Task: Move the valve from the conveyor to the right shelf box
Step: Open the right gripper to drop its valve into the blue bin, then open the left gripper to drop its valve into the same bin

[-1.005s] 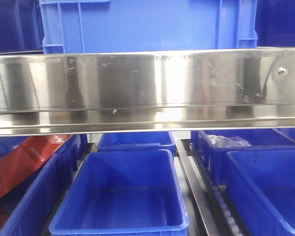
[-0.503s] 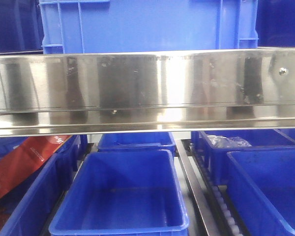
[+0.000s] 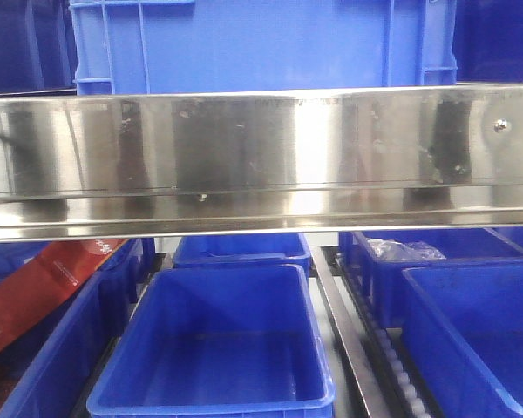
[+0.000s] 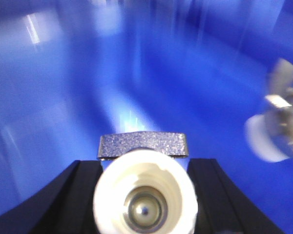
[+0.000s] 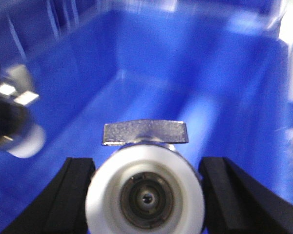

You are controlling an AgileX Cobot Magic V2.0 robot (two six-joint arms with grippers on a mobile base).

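Hanging over blue plastic, both wrist views are filled by a valve end-on. In the left wrist view, the left gripper [image 4: 144, 168] is seen clamped on a valve [image 4: 145, 197]: dark fingers [image 4: 71, 195] press the white cap from either side, and a grey textured handle sits just above it. Behind it a blue box [image 4: 63, 97] is motion-blurred, so the arm is judged to be travelling. At the right edge of that view a second valve [image 4: 278, 122] is glimpsed, blurred. In the right wrist view, the right gripper [image 5: 145, 170] is likewise closed around its own valve [image 5: 145, 197], with the box floor and walls [image 5: 224, 97] below and around it; the other arm's load shows at the left edge. In the front view, from left to right, a red packet [image 3: 44, 283], an empty middle bin [image 3: 218, 348] and the right shelf bins [image 3: 471, 322] are noted beneath a steel shelf rail [image 3: 261, 161]; a roller conveyor but no arm is seen there. Across the last second nothing in that front view has shifted except a slight flicker in the rail's reflections. Transport is therefore judged nearly finished: both valves are already off the belt and inside a box's walls, unreleased. Lowering and opening are expected next; a drop from height could bounce a valve.
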